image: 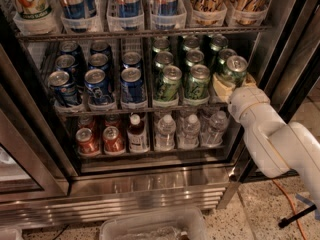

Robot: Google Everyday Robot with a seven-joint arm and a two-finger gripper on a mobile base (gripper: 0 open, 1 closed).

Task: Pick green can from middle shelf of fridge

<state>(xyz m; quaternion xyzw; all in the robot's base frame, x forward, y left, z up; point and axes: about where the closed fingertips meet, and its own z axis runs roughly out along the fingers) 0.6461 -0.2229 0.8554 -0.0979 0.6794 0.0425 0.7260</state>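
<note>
The fridge stands open, and its middle shelf holds blue cans on the left and green cans on the right in clear trays. My gripper reaches in from the right at the shelf's right end. Its pale fingers are closed around the front right green can, which sits slightly higher than the neighbouring front green cans. The white arm runs down to the lower right.
Tall cans in trays fill the rack above. Small red cans and water bottles stand on the rack below. The black door frame is close to the arm's right. A clear bin sits on the floor.
</note>
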